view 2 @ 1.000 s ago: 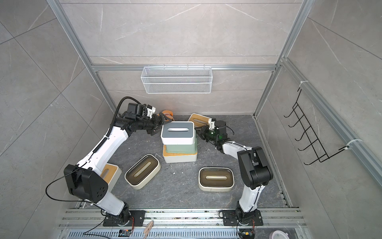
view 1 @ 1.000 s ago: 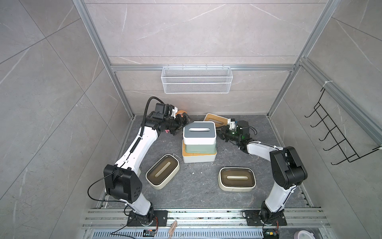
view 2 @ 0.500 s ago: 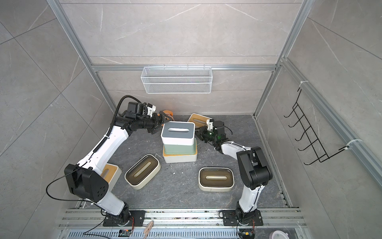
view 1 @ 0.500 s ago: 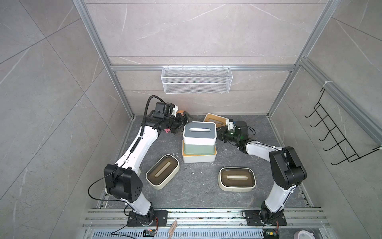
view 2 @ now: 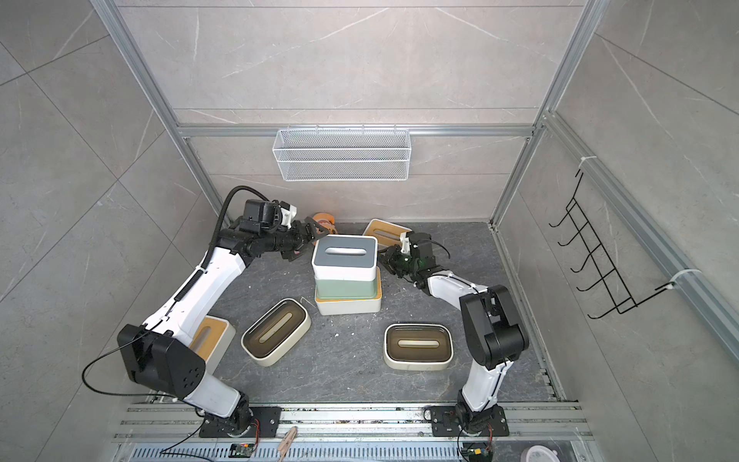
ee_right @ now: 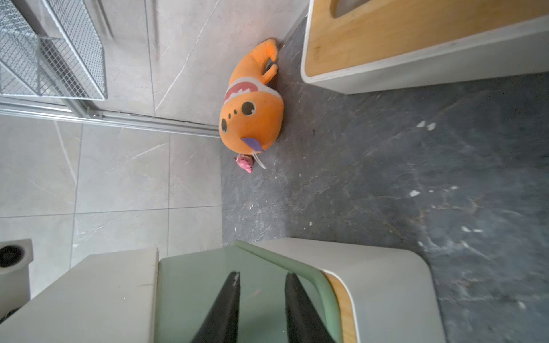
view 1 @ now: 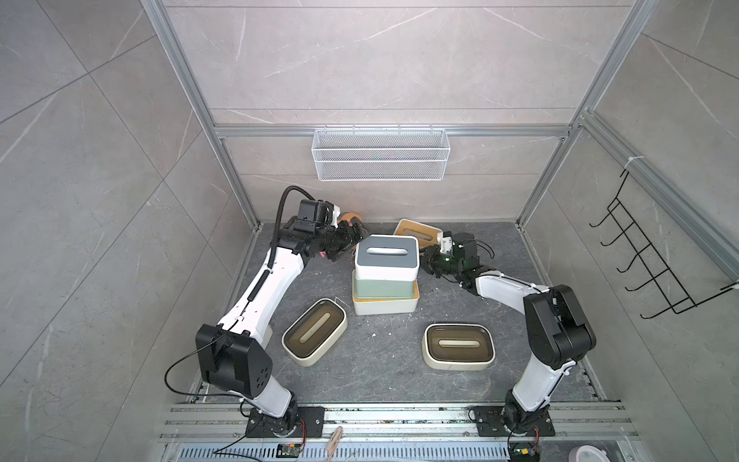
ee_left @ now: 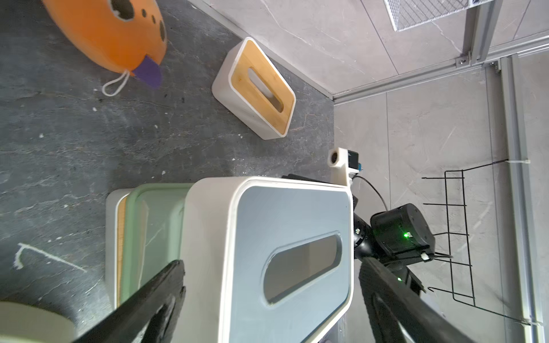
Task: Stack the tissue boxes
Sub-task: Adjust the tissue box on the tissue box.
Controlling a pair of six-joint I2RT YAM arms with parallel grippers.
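A three-box stack stands mid-floor: a white bamboo-lidded box (view 1: 384,308) at the bottom, the mint green box (view 1: 384,288) on it, and the grey-lidded white box (view 1: 386,256) (ee_left: 291,237) on top. My left gripper (view 1: 354,240) (ee_left: 271,264) is open, its fingers (ee_left: 166,285) standing either side of the top box's left end. From the right, my right gripper (view 1: 426,260) (ee_right: 261,274) has its fingers drawn close with nothing between them, tips at the mint box's side (ee_right: 193,282). Two cream boxes with dark lids (view 1: 314,332) (view 1: 458,346) lie in front. Another bamboo-lidded box (view 1: 418,232) sits behind.
An orange fish toy (view 1: 352,218) (ee_right: 252,118) lies against the back wall by the left gripper. One more bamboo-lidded box (view 2: 210,340) sits under the left arm. A white wire basket (view 1: 380,160) hangs on the back wall, a black hook rack (view 1: 660,264) on the right wall.
The left wrist has shifted very slightly. The mint box and the right gripper have moved slightly left; both sets of jaws look nearly unchanged.
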